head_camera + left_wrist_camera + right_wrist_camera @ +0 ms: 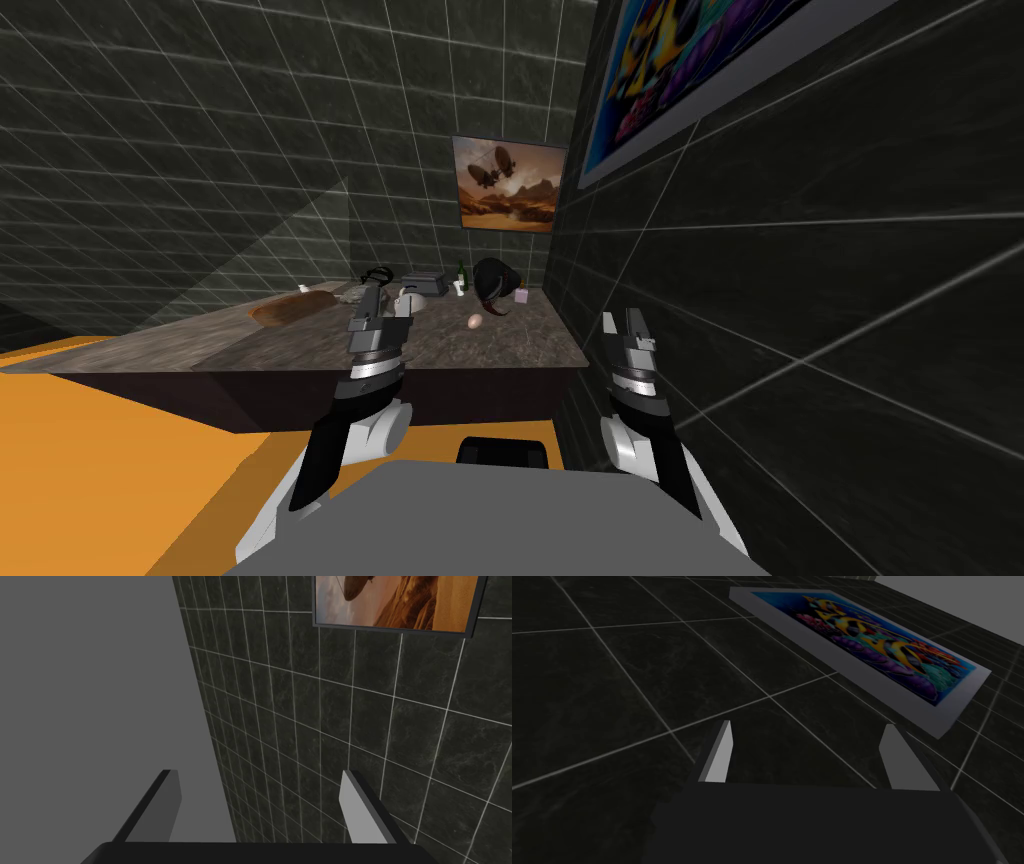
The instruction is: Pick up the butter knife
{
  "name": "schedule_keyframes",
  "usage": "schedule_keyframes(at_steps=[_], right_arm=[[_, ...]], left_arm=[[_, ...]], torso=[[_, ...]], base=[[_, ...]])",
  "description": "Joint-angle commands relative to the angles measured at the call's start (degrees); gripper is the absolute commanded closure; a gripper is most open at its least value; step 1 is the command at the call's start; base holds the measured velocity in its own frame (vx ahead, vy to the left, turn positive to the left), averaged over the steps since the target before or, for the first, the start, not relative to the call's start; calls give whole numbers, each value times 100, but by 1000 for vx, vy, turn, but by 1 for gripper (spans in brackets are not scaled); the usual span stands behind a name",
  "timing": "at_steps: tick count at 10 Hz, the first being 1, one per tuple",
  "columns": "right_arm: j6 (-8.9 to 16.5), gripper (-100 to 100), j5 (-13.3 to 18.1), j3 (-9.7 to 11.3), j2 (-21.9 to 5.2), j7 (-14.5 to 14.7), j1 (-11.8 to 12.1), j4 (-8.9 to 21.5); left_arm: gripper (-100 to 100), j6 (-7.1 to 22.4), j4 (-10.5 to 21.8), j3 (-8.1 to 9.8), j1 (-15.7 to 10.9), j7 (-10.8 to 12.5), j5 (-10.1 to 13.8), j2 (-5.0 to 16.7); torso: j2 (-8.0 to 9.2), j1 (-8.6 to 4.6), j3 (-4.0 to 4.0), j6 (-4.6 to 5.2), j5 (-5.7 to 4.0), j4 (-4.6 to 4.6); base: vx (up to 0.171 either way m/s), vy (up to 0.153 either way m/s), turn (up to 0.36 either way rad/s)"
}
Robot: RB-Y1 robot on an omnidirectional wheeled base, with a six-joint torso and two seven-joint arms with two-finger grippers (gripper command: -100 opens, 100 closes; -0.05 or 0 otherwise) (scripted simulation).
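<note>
Grey-brown marbled counter (520, 345) stands ahead, running from the left to the dark tiled wall (800, 300) on the right, above an orange floor (100, 460). On its left part lies a brown loaf (290, 306). At the far end a cluster of small things stands together: a grey box (424, 283), a green bottle (461, 273), a lumpy black thing with a reddish curved strip and a small pink thing (521, 296) just right of it. A pale egg (475, 321) lies alone, nearer than the black thing.

Among pale bits at the far end, between the loaf and the grey box, the butter knife may lie, but they are too small and partly hidden by the left arm to tell which is it.

Above the counter's middle, the left gripper (385, 300) is raised with its tips towards the far cluster. Its fingers (357, 811) stand spread apart with nothing between them. Off the counter's right end, close by the right wall, the right gripper (622, 325) is raised too. Its fingers (719, 753) are likewise spread wide and bare.
</note>
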Motion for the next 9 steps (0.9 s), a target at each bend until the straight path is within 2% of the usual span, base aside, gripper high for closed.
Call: schedule_keyframes(at_steps=[1, 5, 9], right_arm=[[118, -100, -20, -5, -237, -7, -98, 45], [516, -100, -93, 18, -880, -36, -406, 232], [1112, -100, -221, 149, -1635, -92, -806, 560]], left_arm=[[0, 0, 0, 0, 0, 0, 0, 0], [0, 0, 0, 0, 0, 0, 0, 0], [0, 0, 0, 0, 0, 0, 0, 0]], torso=[[0, 0, 0, 0, 0, 0], [-1, 5, -1, -1, 1, 0], [-1, 12, -1, -1, 2, -1]], base=[[-2, 5, 23], [-3, 18, 49], [-3, 36, 86]])
